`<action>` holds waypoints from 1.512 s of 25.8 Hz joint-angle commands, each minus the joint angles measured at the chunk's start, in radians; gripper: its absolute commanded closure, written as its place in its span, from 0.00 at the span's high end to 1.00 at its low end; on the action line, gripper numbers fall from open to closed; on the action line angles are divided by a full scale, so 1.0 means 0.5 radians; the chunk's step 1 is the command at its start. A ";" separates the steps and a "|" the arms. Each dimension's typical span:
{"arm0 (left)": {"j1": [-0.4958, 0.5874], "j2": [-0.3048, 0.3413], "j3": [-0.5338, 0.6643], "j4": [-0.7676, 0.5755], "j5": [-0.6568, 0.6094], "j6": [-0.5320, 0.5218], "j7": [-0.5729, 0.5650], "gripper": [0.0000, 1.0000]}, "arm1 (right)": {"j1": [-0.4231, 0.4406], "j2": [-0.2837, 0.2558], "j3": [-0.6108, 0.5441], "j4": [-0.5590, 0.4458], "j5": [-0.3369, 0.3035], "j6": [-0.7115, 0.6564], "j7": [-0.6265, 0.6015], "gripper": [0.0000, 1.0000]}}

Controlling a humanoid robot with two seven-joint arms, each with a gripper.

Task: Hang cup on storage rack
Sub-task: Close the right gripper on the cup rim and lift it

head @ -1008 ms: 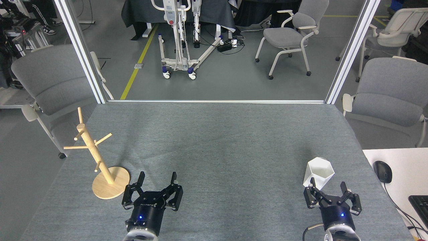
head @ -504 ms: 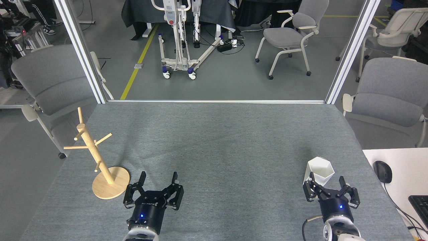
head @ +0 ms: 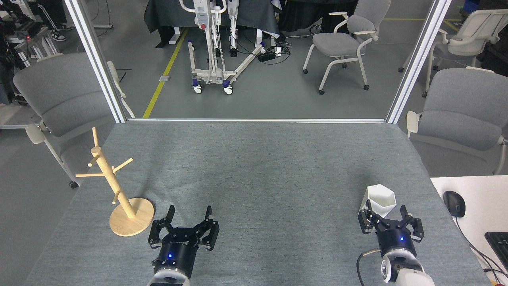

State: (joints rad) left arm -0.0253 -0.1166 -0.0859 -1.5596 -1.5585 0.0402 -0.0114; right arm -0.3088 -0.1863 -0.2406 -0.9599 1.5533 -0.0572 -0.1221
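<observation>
A broad stretch of grey table (head: 262, 171) lies bare between the storage rack (head: 115, 186) at near left and the cup (head: 380, 198) at near right, leaving an unobstructed lane across the middle and far half of the surface. The rack's pegs jut left, right and upward from its slanted post, crowding the air above its round base. The left gripper (head: 188, 214), fingers spread, sits just right of that base. The right gripper (head: 385, 211), fingers spread, sits against the cup's near side. Metal posts (head: 99, 59) flank the table's far corners, and a mouse (head: 454, 203) lies beyond the right edge.
</observation>
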 commanded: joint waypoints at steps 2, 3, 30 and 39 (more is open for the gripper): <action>-0.014 -0.003 0.000 0.024 0.000 -0.001 -0.005 0.99 | -0.033 0.001 0.009 0.042 0.004 0.010 -0.001 1.00; -0.023 -0.003 0.000 0.027 0.000 -0.001 -0.005 0.99 | -0.033 0.004 0.015 0.042 0.004 0.010 -0.001 1.00; -0.075 0.009 0.006 0.152 0.003 0.002 -0.005 0.99 | -0.070 0.139 0.012 0.051 -0.008 0.206 -0.001 0.99; -0.118 0.009 0.012 0.192 0.003 0.002 -0.005 0.99 | -0.146 0.149 0.012 0.134 -0.008 0.206 -0.001 0.99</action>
State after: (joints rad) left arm -0.0773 -0.1116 -0.0806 -1.4700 -1.5577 0.0414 -0.0136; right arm -0.3697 -0.1123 -0.2342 -0.9050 1.5492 0.0461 -0.1217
